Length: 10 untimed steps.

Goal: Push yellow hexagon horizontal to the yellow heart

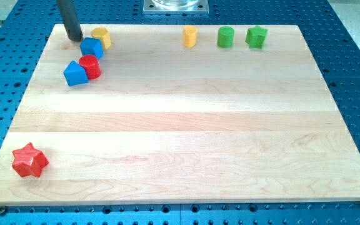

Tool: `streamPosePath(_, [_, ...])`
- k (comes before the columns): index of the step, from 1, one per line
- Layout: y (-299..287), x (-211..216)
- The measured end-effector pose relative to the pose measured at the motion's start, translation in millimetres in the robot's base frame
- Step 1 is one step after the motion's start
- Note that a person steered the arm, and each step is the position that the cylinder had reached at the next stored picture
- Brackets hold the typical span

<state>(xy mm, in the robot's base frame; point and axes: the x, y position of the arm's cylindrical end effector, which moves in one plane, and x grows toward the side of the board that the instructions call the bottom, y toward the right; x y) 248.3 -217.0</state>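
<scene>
One yellow hexagon (102,37) | just right of my tip (75,39) | end effector holds nothing

Pale wooden table (186,125), planked, visible grain, smooth satin finish. Beneath it, blue perforated metal base (355,75), matt, regular holes. Dark rod ending in my tip (75,38), matt, rubbery or plastic in look. Red star (29,160), red cylinder (90,65), blue blocks (83,62), yellow blocks (190,36), green blocks (225,37): smooth painted or plastic surfaces, slight sheen. Brushed metal plate (175,6) at the view's top.
</scene>
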Motion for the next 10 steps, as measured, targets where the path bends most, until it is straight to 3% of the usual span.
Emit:
streamPosePath(1, [101,7])
streamPosePath(2, [131,-1])
streamPosePath(3, [102,32])
streamPosePath(4, [152,61])
streamPosePath(5, [194,38])
streamPosePath(8, [167,23])
streamPosePath(9, [123,55])
streamPosePath(10, [99,51])
